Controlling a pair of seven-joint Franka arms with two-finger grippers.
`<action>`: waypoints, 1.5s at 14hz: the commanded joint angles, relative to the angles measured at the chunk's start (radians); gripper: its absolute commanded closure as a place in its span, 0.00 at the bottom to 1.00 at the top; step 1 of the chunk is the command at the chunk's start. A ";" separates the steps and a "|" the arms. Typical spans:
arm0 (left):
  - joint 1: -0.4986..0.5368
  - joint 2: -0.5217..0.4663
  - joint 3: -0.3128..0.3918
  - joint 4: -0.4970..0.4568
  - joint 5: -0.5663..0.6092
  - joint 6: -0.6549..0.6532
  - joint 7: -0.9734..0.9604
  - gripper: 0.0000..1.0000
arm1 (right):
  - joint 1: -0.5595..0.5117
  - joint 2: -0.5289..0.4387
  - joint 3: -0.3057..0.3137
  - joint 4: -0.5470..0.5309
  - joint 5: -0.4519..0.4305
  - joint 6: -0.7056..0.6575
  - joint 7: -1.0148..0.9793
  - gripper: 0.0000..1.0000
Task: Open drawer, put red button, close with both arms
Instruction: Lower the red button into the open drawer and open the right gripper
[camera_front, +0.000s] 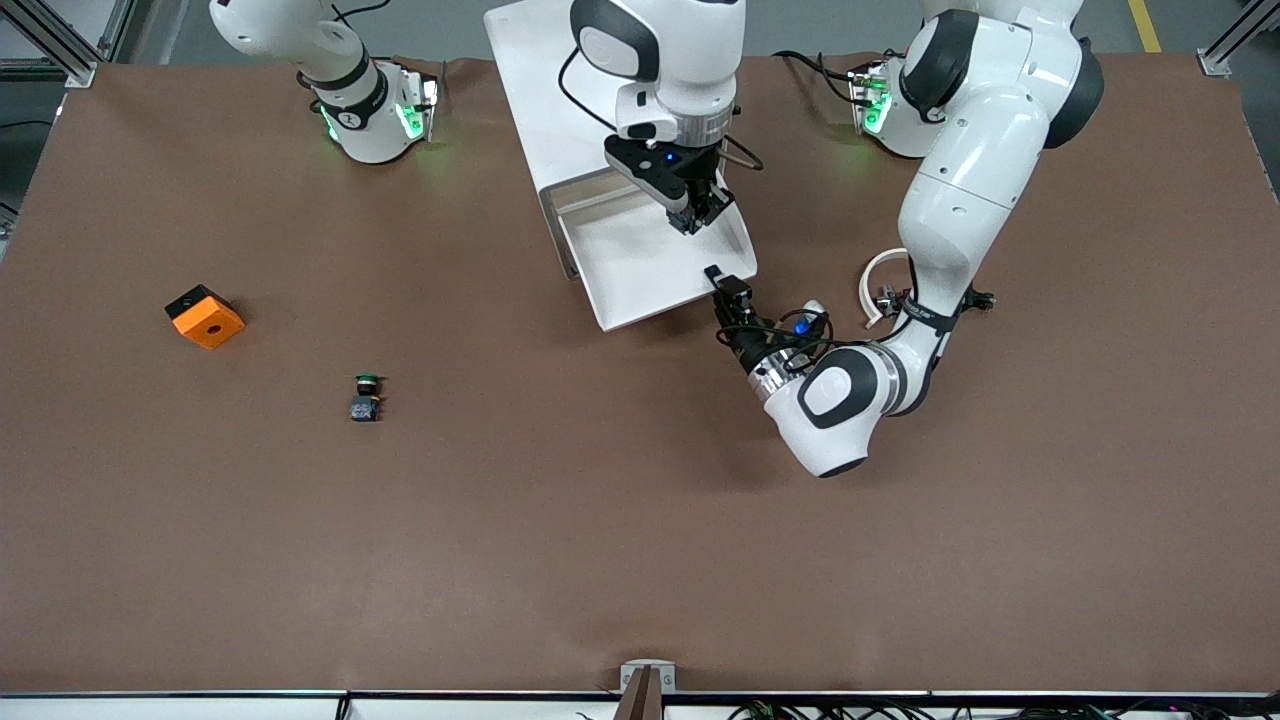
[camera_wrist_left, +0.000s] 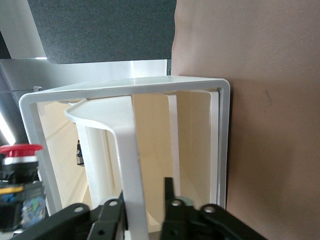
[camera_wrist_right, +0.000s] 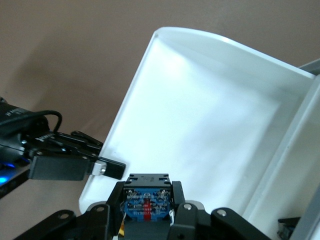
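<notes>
The drawer (camera_front: 640, 270) is pulled out of the white cabinet (camera_front: 545, 90) toward the front camera, and its tray shows bare. My right gripper (camera_front: 693, 218) hangs over the tray, shut on the red button (camera_wrist_right: 148, 200), whose blue base block faces the right wrist view. The red cap (camera_wrist_left: 20, 150) shows in the left wrist view. My left gripper (camera_front: 722, 282) is at the drawer's front corner. Its fingers straddle the front lip (camera_wrist_left: 125, 135), one finger against it and the other standing apart from it. It also shows in the right wrist view (camera_wrist_right: 107, 168).
A green-capped button (camera_front: 367, 397) lies on the brown table toward the right arm's end, nearer the front camera. An orange block (camera_front: 205, 316) lies farther toward that end. A white ring with small parts (camera_front: 885, 285) lies beside the left forearm.
</notes>
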 joint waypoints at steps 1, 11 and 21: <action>0.003 0.011 0.008 0.014 0.004 0.004 0.015 0.00 | 0.006 -0.003 -0.011 0.001 -0.024 -0.013 0.000 1.00; 0.074 -0.003 -0.078 0.014 -0.011 0.000 0.075 0.00 | 0.006 0.098 -0.011 -0.005 -0.024 0.063 -0.090 1.00; 0.154 -0.050 -0.090 0.022 0.065 -0.005 0.216 0.00 | 0.004 0.123 -0.011 -0.009 -0.020 0.063 -0.089 0.21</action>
